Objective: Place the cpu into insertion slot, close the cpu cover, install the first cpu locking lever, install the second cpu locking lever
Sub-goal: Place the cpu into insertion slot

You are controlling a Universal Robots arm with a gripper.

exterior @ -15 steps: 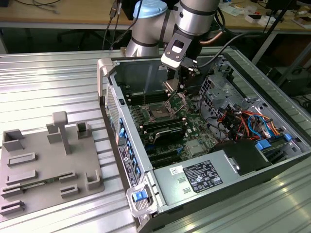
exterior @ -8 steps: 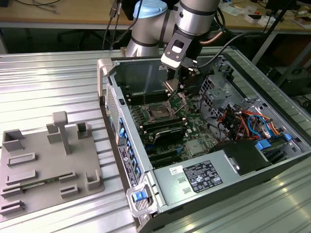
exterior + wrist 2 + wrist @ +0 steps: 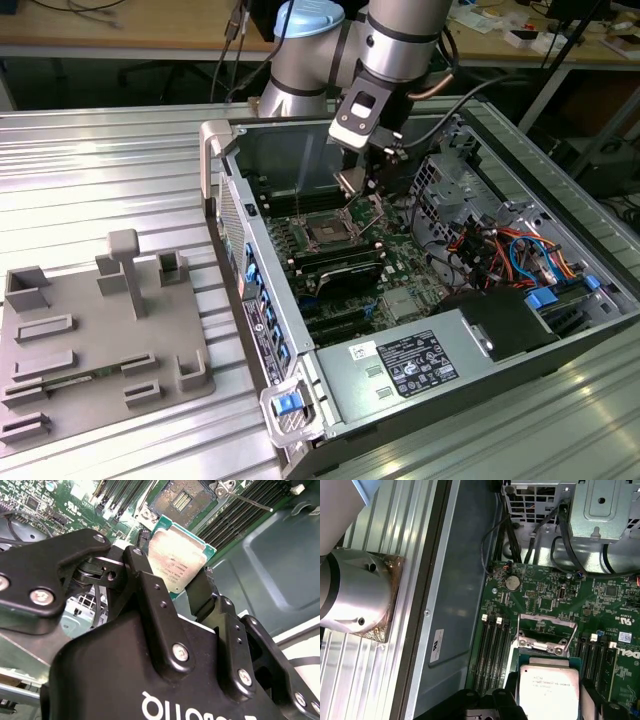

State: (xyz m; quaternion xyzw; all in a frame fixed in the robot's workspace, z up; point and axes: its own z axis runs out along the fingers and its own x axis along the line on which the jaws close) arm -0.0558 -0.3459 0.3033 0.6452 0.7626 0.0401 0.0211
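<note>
One small chip, the cpu point(image 3: 180, 555), is clamped by opposite edges in the part-open gripper point(image 3: 171, 567), hanging above the open insertion slot point(image 3: 182, 500); likely light and stiff, with a fragile underside — so an edge hold suits it.

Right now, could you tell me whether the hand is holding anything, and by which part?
Yes: the hand holds the cpu, its fingers pinching two opposite side edges, leaving the metal top bare.
</note>
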